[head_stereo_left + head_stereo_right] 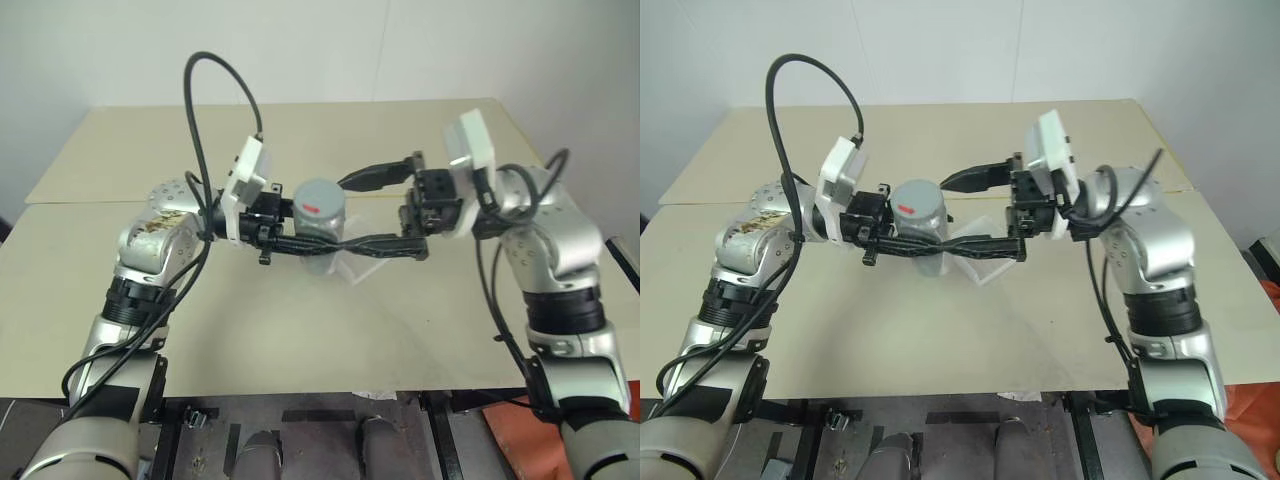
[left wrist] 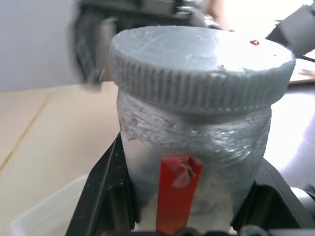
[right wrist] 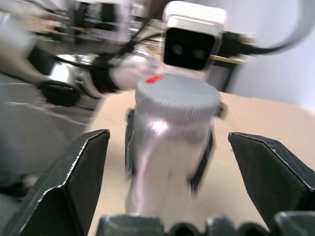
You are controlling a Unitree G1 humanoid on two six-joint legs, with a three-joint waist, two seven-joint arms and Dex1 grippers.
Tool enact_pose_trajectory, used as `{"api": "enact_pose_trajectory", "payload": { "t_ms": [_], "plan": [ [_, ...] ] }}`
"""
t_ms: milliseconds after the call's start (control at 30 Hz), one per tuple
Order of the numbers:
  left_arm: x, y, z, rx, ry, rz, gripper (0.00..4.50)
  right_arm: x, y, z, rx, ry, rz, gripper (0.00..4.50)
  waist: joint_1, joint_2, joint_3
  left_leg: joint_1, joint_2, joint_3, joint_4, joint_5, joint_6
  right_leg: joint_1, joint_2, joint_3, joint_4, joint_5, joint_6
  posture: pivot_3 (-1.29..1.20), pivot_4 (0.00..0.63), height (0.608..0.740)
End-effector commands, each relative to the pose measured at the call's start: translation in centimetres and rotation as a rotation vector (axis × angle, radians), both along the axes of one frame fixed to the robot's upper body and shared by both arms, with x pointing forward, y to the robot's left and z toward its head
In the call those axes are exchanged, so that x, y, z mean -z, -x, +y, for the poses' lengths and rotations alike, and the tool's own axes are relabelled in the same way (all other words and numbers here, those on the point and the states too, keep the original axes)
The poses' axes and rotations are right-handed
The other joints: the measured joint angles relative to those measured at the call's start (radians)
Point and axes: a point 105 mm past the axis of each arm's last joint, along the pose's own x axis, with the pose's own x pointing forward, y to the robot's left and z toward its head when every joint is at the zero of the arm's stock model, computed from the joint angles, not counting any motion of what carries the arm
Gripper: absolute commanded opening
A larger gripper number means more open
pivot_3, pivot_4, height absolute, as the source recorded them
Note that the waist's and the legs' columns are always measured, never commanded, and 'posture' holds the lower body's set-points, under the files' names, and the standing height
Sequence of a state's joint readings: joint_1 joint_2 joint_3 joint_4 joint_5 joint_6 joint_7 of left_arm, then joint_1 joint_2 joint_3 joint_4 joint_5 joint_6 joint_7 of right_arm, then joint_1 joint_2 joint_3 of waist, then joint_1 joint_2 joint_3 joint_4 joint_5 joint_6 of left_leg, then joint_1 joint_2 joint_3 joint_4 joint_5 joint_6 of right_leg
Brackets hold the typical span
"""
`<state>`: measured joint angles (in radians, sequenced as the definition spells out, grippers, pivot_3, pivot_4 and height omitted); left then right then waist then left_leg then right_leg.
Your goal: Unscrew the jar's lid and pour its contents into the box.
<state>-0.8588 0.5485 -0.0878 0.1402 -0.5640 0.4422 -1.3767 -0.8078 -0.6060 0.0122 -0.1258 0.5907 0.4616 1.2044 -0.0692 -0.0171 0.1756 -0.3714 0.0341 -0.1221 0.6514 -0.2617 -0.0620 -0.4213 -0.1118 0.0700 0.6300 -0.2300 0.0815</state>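
held upright above the beige surface (image 1: 300, 340), the jar (image 2: 197, 147) sits pinched at its body in the left pincer (image 1: 300, 243), its grey lid (image 1: 318, 198) screwed on, red mark on top. from the opposite side the right pincer (image 1: 365, 212) stands spread wide, fingers (image 3: 74, 182) flanking the jar without touching. what looks like the clear box (image 1: 352, 265) lies on the surface just below.
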Motion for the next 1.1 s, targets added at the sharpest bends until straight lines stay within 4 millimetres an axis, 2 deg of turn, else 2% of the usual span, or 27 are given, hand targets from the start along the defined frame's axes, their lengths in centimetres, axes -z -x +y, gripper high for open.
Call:
{"api": "enact_pose_trajectory", "payload": {
  "t_ms": [33,100,267,400,533,700,900,1100],
  "plan": [
    [0.0,-1.5,0.7,-0.109,0.025,0.005,1.92,-1.7,0.8,-0.9,0.111,-0.053,-0.051,4.49,-0.001,0.000,0.000,0.000,0.000,0.000,0.000,0.000,0.000,0.000,0.000,0.000,0.000,0.000,0.000,0.00,0.150,0.740],
    [0.6,-2.2,0.7,-0.155,0.015,0.024,1.92,-1.8,1.1,-0.9,0.141,-0.070,-0.043,4.49,-0.003,0.000,0.000,0.000,0.000,0.000,0.000,0.000,0.000,0.000,0.000,0.000,0.000,0.000,0.000,0.00,0.150,0.740],
    [1.1,-2.3,0.0,-0.150,0.038,0.040,1.92,-2.2,1.8,1.1,0.177,-0.109,-0.029,4.49,-0.002,0.000,0.000,0.000,0.000,0.000,0.000,0.000,0.000,0.000,0.000,0.000,0.000,0.000,0.000,0.00,0.150,0.740],
    [1.0,-1.9,-1.0,-0.100,0.043,0.036,1.92,-1.9,0.7,3.0,0.225,-0.087,-0.007,4.49,-0.002,0.000,0.000,0.000,0.000,0.000,0.000,0.000,0.000,0.000,0.000,0.000,0.000,0.000,0.000,0.00,0.150,0.740],
    [1.0,-1.4,-1.4,-0.062,0.037,0.029,1.92,-1.5,-0.6,3.9,0.255,-0.078,0.003,4.49,-0.001,0.000,0.000,0.000,0.000,0.000,0.000,0.000,0.000,0.000,0.000,0.000,0.000,0.000,0.000,0.00,0.150,0.740],
    [0.9,-1.0,-1.4,-0.049,0.044,0.023,1.92,-1.4,-1.1,4.7,0.261,-0.079,0.014,4.49,-0.003,0.000,0.000,0.000,0.000,0.000,0.000,0.000,0.000,0.000,0.000,0.000,0.000,0.000,0.000,0.00,0.150,0.740],
    [0.8,-0.4,-0.9,-0.041,0.043,0.016,1.92,-1.7,-2.1,5.1,0.295,-0.111,0.045,4.49,-0.004,0.000,0.000,0.000,0.000,0.000,0.000,0.000,0.000,0.000,0.000,0.000,0.000,0.000,0.000,0.00,0.150,0.740],
    [0.4,-0.1,0.4,-0.037,0.031,0.008,1.92,-1.4,-2.4,3.8,0.329,-0.111,0.053,4.49,-0.003,0.000,0.000,0.000,0.000,0.000,0.000,0.000,0.000,0.000,0.000,0.000,0.000,0.000,0.000,0.00,0.150,0.740]
  ]
}}
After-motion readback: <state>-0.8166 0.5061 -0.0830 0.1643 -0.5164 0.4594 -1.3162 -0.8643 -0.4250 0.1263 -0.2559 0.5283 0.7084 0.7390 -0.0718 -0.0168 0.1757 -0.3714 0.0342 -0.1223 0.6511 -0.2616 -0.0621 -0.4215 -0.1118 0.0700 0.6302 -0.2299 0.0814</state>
